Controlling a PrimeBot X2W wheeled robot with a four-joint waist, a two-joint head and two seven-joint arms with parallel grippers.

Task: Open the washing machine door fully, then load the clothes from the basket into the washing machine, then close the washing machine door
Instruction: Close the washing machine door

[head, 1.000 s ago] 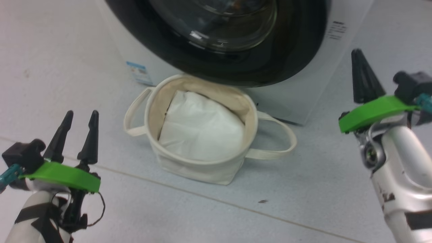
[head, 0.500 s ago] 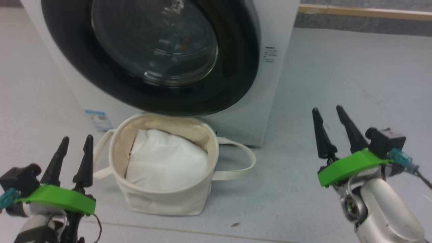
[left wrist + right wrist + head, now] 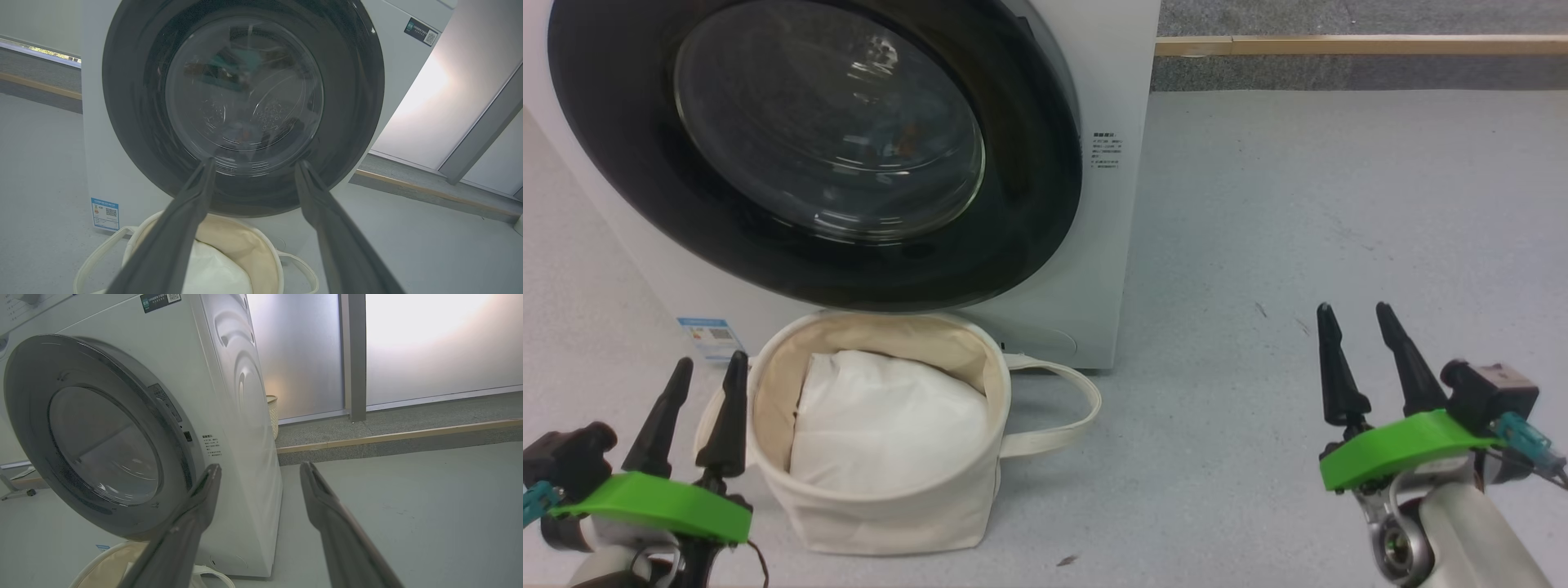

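Sitting ajar at 11 o'clock: washing machine door (image 3: 1029, 212), basket (image 3: 882, 523) at 7 o'clock holding white clothes (image 3: 882, 425); left gripper (image 3: 711, 360) at 8, right gripper (image 3: 1354, 309) at 4, both spread, empty.

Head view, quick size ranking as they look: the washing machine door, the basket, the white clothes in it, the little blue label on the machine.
1. washing machine door, largest by far, even cut off at the top
2. basket
3. white clothes, sitting inside the basket, so smaller
4. blue label, smallest
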